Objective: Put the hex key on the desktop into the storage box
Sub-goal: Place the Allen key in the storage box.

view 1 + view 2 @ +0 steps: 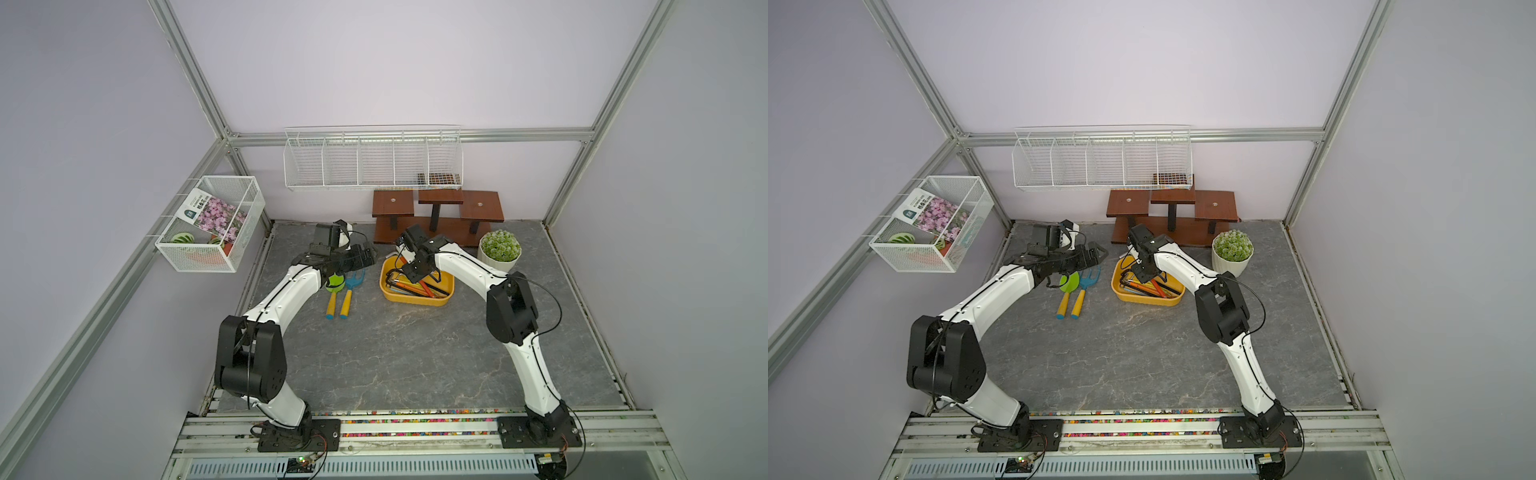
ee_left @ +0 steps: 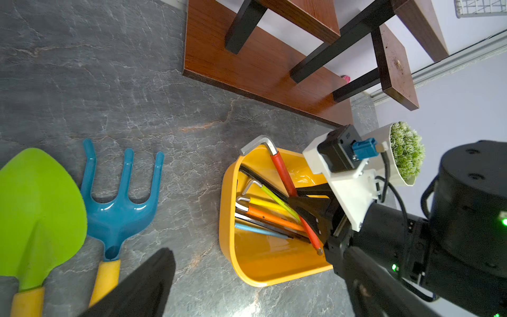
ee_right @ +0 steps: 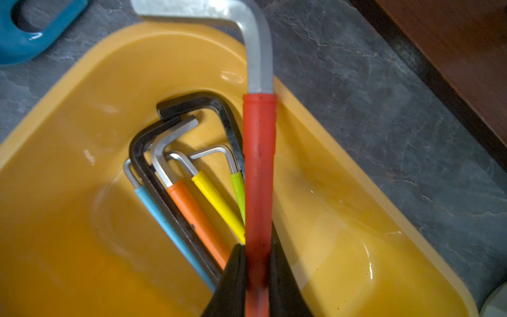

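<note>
Here's the red key [image 3: 259, 170], pinched tight by its sleeve in the right claw [image 3: 258, 263], the jaws narrow and shut on it. It hangs over the box [image 3: 82, 90] on a slant: the ball end is down inside, while the bent silver head pokes out past the far-left corner of the rim. Whether that bend rests on the rim or floats just above it, I can't tell. Below it the other keys [image 3: 197, 219] lie fanned across the box floor, with blue, orange, yellow and green sleeves plus a couple of black ones. The box sits on the desktop [image 1: 395, 353], with a trowel [image 2: 38, 205] and rake [image 2: 118, 214] just to its left, a plant pot [image 1: 498, 253] to the far right and a wooden stand [image 1: 436, 230] behind. The left claw [image 1: 1096, 252] hovers over those garden tools, well apart from the action, and it stands wide open. By my read this is the drop-off step, nearly there. The next move calls for drawing the key rightward and nearer so the head clears the rim, then lowering it onto the pile, spreading the jaws and lifting straight up without snagging the sleeve.
</note>
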`<state>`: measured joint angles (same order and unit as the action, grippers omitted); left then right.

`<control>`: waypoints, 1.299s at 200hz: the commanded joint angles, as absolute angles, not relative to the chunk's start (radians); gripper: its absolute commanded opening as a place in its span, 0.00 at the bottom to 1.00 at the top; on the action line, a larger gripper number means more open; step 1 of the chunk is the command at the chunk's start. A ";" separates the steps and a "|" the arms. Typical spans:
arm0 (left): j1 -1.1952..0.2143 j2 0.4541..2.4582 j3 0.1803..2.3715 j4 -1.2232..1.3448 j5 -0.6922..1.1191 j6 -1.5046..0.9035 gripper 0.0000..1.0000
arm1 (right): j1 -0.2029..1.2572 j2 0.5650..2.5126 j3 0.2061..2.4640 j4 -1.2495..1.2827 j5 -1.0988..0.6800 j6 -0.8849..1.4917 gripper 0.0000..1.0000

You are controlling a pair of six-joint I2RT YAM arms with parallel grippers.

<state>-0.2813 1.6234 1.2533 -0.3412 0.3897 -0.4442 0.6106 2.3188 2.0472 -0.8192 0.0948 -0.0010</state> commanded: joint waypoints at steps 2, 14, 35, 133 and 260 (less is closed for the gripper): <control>-0.278 1.605 1.262 -0.335 0.375 -0.440 1.00 | 0.610 2.326 2.053 -0.809 0.056 -0.012 0.00; -0.278 1.608 1.261 -0.333 0.372 -0.439 1.00 | 0.610 2.316 2.038 -0.800 0.051 -0.015 0.00; -0.278 1.609 1.261 -0.335 0.362 -0.434 1.00 | 0.610 2.271 1.967 -0.745 0.074 -0.010 0.00; -0.279 1.607 1.261 -0.340 0.345 -0.424 1.00 | 0.610 2.147 1.860 -0.735 0.089 -0.075 0.03; -0.278 1.515 1.165 -0.248 0.213 -0.411 1.00 | 0.610 2.049 1.755 -0.684 0.153 -0.059 0.42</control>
<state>-0.2813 1.5738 1.2087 -0.3050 0.2821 -0.4324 0.6098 2.1551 1.8027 -0.7086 0.1177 -0.0723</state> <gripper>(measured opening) 0.999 0.408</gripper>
